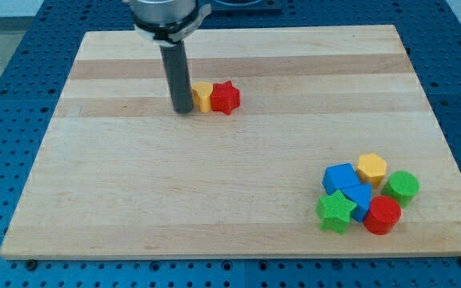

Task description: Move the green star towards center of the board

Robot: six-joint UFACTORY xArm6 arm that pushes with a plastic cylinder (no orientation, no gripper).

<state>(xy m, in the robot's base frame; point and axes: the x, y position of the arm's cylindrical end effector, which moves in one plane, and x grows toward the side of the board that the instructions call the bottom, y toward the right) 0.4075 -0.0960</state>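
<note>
At the view's upper left of the desk [118, 200], my tip [183, 110] is planted just left of a yellow block [202, 96], touching or nearly touching it; a red star [226, 98] sits against that block's right side. No gripper is fitted, only a rod, so there is nothing to open or close.

The middle of the board is bare. The green star [335, 210] is found well apart from the tip, at the lower right, at the left bottom corner of a tight cluster. Two blue blocks [346, 186] are pressed against its upper right, a red cylinder [382, 214] lies just to its right, and a yellow hexagon [371, 169] and a green cylinder [402, 186] stand behind.

The step in hand is judged to be the approach. The yellow block and red star are best left undisturbed. The star should be reached from its lower right, yet that side is crowded by the red cylinder, so the tip is best brought round below the cluster and slipped in between. A slow push up and leftward is then advised, aimed through the star's middle so it is not spun aside.
</note>
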